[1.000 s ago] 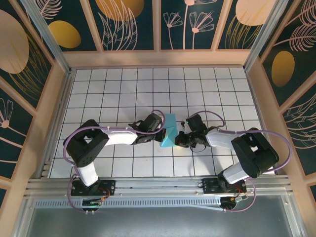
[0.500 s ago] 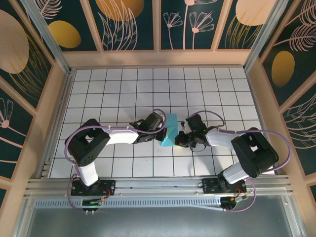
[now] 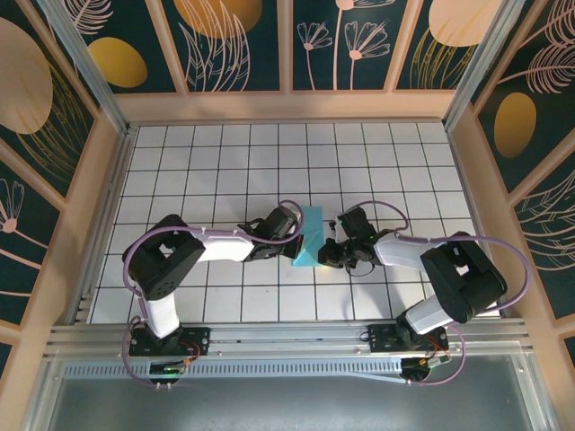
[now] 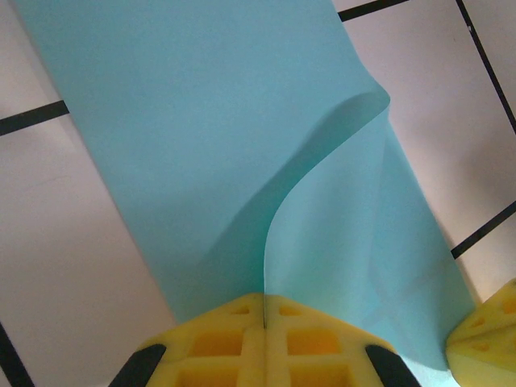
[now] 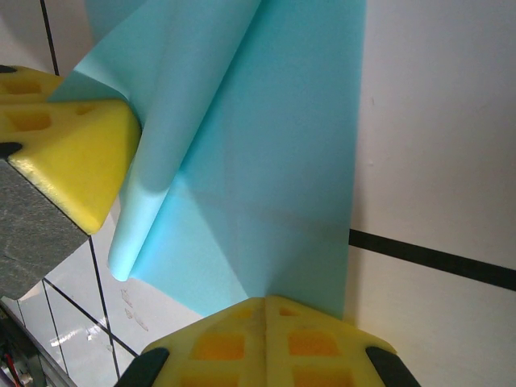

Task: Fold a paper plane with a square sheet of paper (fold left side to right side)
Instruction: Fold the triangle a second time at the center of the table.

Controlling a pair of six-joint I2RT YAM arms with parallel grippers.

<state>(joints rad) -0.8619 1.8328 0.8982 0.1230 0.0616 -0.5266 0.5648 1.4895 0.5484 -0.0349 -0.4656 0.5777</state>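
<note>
Almost nothing has moved in the last second; my left arm has only leaned in a little. The paper (image 3: 308,235) stays on the surface (image 3: 225,162), between my arms. My left jaws and right jaws are each pinched on one edge. It is thin, smooth and blue-green, and it curls softly, so I think the fold is not flat yet.

Smooth matt paper (image 4: 201,121), glossy white table (image 5: 439,121)

Table (image 3: 225,153) was white tile with a black grid. Square sheet of paper (image 3: 310,237) sat on it near centre, folded over, top layer curling off the surface.
</note>
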